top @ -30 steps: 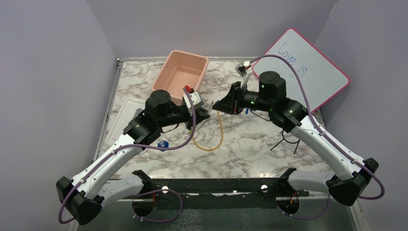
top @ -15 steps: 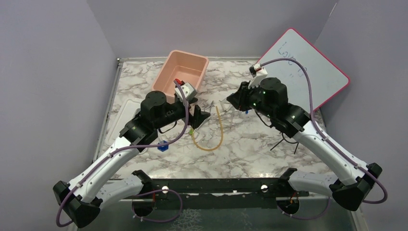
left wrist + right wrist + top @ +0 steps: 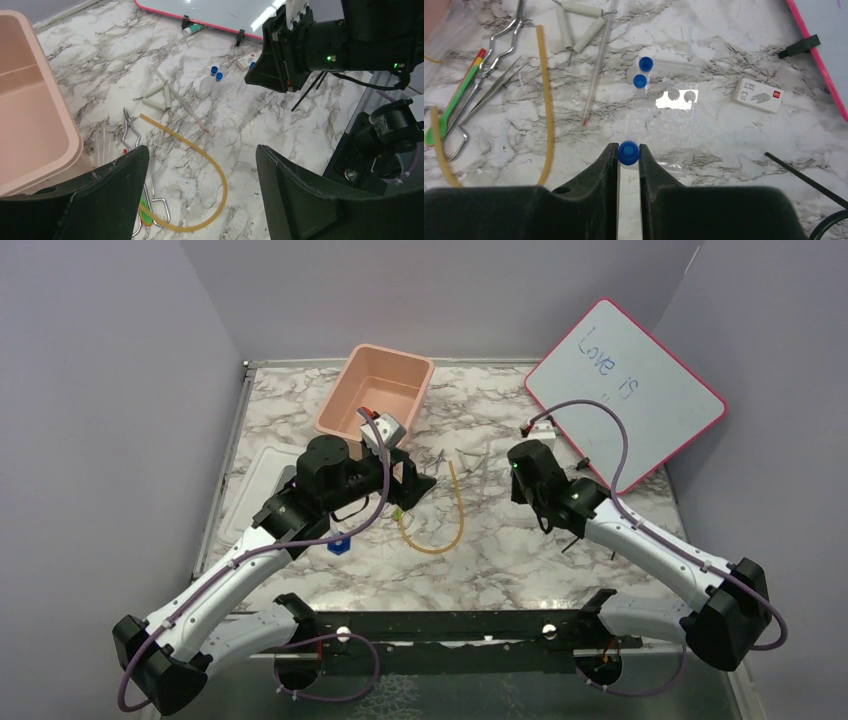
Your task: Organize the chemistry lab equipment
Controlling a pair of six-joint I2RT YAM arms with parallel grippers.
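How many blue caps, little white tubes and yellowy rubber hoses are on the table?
Blue caps: 2
White tubes: 3
Amber rubber tube: 1
Total: 6

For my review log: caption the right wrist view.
Right gripper shut on a blue-capped tube near the clear rack.

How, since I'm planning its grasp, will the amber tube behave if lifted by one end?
Probably floppy: the amber tube lies in a loose U, so a free end would likely sag. Thin, it seems light. Its bend should keep it from rolling.
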